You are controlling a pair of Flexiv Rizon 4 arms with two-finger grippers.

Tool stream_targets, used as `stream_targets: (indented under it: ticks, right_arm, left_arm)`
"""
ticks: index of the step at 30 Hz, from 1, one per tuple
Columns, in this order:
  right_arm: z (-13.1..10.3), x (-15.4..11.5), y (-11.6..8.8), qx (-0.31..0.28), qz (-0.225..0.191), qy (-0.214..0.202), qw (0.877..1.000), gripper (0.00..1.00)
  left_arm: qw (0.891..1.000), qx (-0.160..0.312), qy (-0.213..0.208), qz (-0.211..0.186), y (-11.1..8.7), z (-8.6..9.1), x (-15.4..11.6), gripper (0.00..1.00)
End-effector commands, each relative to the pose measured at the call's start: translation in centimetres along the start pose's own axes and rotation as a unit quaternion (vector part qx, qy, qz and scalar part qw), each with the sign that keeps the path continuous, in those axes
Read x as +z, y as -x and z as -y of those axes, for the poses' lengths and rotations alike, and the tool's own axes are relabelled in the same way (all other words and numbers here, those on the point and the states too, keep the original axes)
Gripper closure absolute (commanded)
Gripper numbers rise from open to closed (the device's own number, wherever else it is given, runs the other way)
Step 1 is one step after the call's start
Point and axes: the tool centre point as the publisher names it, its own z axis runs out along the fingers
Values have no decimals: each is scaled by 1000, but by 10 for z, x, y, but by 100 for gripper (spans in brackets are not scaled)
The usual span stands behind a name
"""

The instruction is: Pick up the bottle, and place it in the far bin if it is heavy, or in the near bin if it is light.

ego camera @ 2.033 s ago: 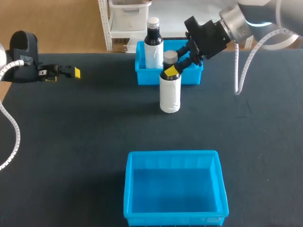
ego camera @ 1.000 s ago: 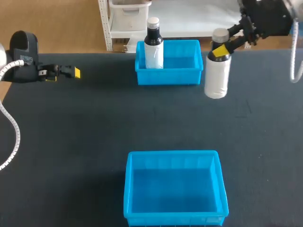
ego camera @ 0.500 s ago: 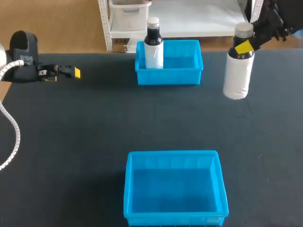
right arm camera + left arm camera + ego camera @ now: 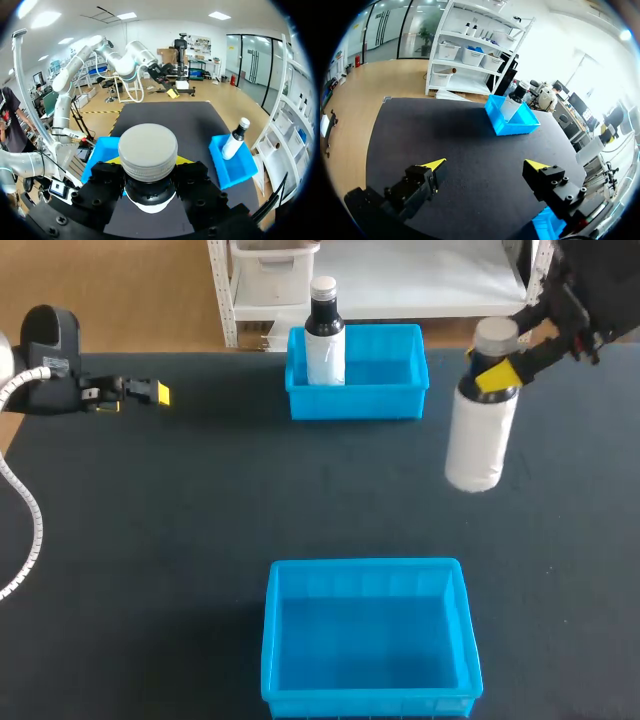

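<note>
1. Bottle [image 4: 481, 440]: the pick-up is done. The right pincer [image 4: 497, 373] is clamped on its neck just under the grey cap, one finger on each side, as the right wrist view shows.
2. It hangs slightly tilted at the right side of the table [image 4: 180, 520]. It seems to be lifted clear of the surface, though the view from above does not quite settle that.
3. It is in neither bin. The far bin [image 4: 400, 400] lies off to its left and further back. The near bin [image 4: 365, 702] lies closer to the robot and also to its left.
4. A second bottle [image 4: 324, 340] stands upright in the far bin's left end. That placement looks finished.
5. The left pincer [image 4: 485, 165] is spread wide with nothing between its fingers. It is out at the table's left edge, well apart from both bins.
6. What is left: settling whether the bottle is heavy or light, which the pictures cannot show. Then comes carrying it over the matching bin, lowering it and letting go. By my reckoning the task is roughly half done.
</note>
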Motion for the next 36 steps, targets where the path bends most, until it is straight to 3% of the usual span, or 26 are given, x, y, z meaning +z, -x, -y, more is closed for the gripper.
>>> stream_targets:
  ticks: [1,16,24,36]
  right_arm:
    - [-26,25,11,-5,-1,-70,998,63]
    - [-91,104,58,-50,-1,-2,999,63]
    - [-109,140,57,-69,3,41,997,63]
    - [-123,186,36,-90,9,105,990,63]
  left_arm:
    - [1000,0,0,0,0,0,0,0]
    - [1000,0,0,0,0,0,0,0]
    - [1000,0,0,0,0,0,0,0]
    - [1000,0,0,0,0,0,0,0]
